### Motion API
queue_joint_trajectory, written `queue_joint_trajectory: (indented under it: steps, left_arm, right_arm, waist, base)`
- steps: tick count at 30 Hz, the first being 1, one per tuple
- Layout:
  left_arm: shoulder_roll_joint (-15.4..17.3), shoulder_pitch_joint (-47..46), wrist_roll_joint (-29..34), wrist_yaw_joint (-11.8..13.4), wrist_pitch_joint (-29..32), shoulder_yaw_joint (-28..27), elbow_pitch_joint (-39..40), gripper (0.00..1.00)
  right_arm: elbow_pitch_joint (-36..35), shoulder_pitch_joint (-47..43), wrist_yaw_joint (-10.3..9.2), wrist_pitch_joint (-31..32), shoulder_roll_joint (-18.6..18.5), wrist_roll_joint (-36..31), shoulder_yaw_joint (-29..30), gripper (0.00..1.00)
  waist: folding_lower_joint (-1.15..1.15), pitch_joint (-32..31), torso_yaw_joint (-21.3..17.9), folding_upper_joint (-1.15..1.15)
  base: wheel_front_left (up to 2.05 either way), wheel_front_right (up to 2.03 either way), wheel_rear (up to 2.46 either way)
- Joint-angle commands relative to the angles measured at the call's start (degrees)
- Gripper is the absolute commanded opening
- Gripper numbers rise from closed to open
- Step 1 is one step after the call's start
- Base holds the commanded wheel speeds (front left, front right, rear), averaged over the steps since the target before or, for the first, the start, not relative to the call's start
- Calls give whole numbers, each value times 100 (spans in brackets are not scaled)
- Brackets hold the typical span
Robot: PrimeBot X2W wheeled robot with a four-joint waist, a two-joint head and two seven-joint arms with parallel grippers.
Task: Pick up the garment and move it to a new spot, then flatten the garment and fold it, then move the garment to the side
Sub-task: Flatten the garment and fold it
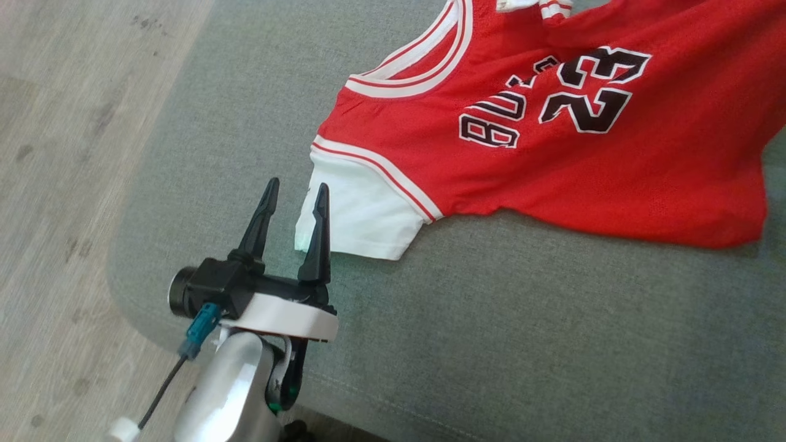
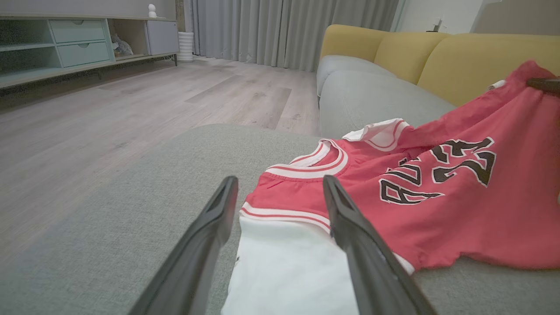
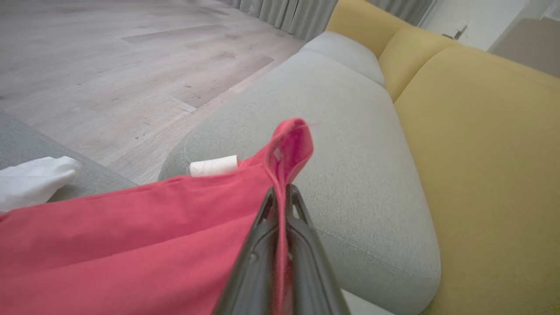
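The right gripper (image 3: 283, 189) is clamped on an edge of the red jersey (image 3: 131, 245), holding it up off the seat. The left gripper (image 1: 296, 185) stands wide open, its fingers either side of the white sleeve (image 1: 362, 215). The jersey lies spread on the grey cushion (image 1: 491, 344).

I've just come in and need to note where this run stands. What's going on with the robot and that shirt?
The robot is handling a red jersey spread on a grey cushion. Its right hand is shut on a red corner of the jersey and holds that corner raised above the seat. Its left hand is open, with its fingers on either side of the white sleeve, not closed on it. Most of the jersey lies on the cushion, unfolded.
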State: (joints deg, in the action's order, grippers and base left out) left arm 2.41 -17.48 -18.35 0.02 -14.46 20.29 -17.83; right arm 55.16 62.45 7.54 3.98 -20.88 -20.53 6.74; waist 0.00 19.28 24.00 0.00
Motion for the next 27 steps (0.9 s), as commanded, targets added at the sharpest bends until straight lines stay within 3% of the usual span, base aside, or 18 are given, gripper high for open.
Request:
queue_joint_trajectory:
  steps: [1, 2, 3, 7, 12, 17, 20, 25, 27]
  left_arm:
    - [47, -177, -42, 27, -53, -196, 192, 100]
    - [47, -181, -47, 30, -53, -190, 188, 100]
    - [47, -184, -52, 35, -53, -179, 187, 100]
    - [47, -202, -51, 54, -53, -173, 188, 100]
    - [47, -153, 100, 18, -53, -339, 136, 100]
    - [47, -38, 218, -15, -53, -531, 94, 100]
    - [69, 127, 305, -46, -53, -734, 50, 100]
    - [90, 316, 420, -80, -53, -888, 17, 100]
    - [88, 379, 447, -96, -53, -929, 2, 100]
  right_arm:
    - [-179, 264, -5, -187, 44, -152, -29, 0]
    - [-193, 292, -5, -303, 65, -237, -29, 35]
    - [-189, 313, -5, -387, 84, -296, 19, 100]
    - [-226, 278, -5, -780, 275, -541, 368, 100]
    - [-176, -59, -5, -1355, 839, -570, 780, 100]
    - [-132, -464, -5, -1775, 1372, -275, 837, 100]
    - [-506, -1096, -5, -1890, 1721, 385, 674, 100]
    - [-1790, -2611, -5, -1896, 1796, 2156, -141, 100]
    - [-2255, -3386, -5, -1896, 1797, 2578, -545, 100]
  waist:
    - [0, 20, 9, 0]
    - [0, 23, 10, 0]
    - [0, 20, 7, 0]
    - [0, -25, -61, 0]
    - [0, -253, -352, 0]
    - [0, -565, -736, 0]
    - [0, -886, -1202, 0]
    - [0, -1187, -1669, 0]
    - [0, -1269, -1810, 0]
  base:
    - [0, 0, 0]
    - [0, 0, 0]
    - [0, 0, 0]
    - [0, 0, 0]
    - [0, 0, 0]
    - [0, 0, 0]
    - [0, 0, 0]
    - [0, 0, 0]
    - [0, 0, 0]
